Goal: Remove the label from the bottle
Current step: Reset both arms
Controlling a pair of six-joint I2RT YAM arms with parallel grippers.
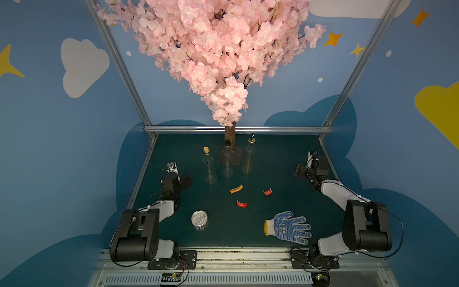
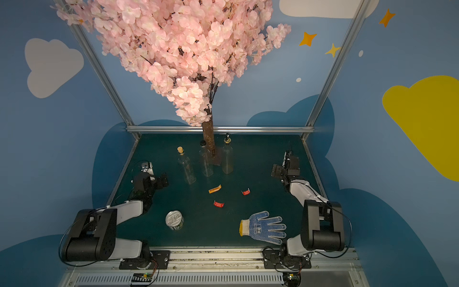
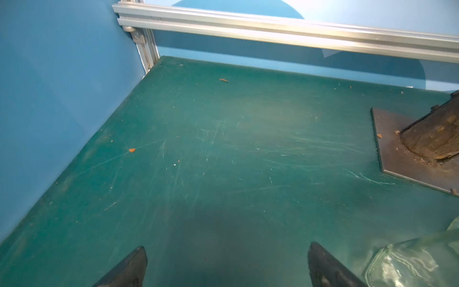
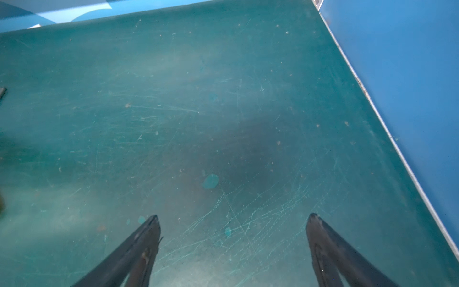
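The cork-stoppered bottle (image 1: 209, 166) stands near the left gripper (image 3: 226, 251) and looks label-free. An orange label (image 1: 236, 189) lies on the mat (image 1: 223, 231) in front of it. Both grippers gape empty, the right gripper (image 4: 233, 218) well apart.

Upright corked clear bottle (image 2: 186, 169) on green mat (image 2: 260, 169), orange label (image 2: 215, 189) near it

Viewed from my remote station, I count three clear bottles on the counter (image 1: 285, 154): corked bottle (image 1: 209, 166), black-capped bottle (image 1: 227, 161), pourer bottle (image 1: 249, 156). Three loose labels: orange label (image 1: 236, 189), right red label (image 1: 267, 191), near red label (image 1: 241, 204). One can (image 1: 199, 220), one glove (image 1: 288, 227), one blossom tree (image 1: 229, 135), and two grippers, left gripper (image 3: 227, 247) and right gripper (image 4: 233, 216).
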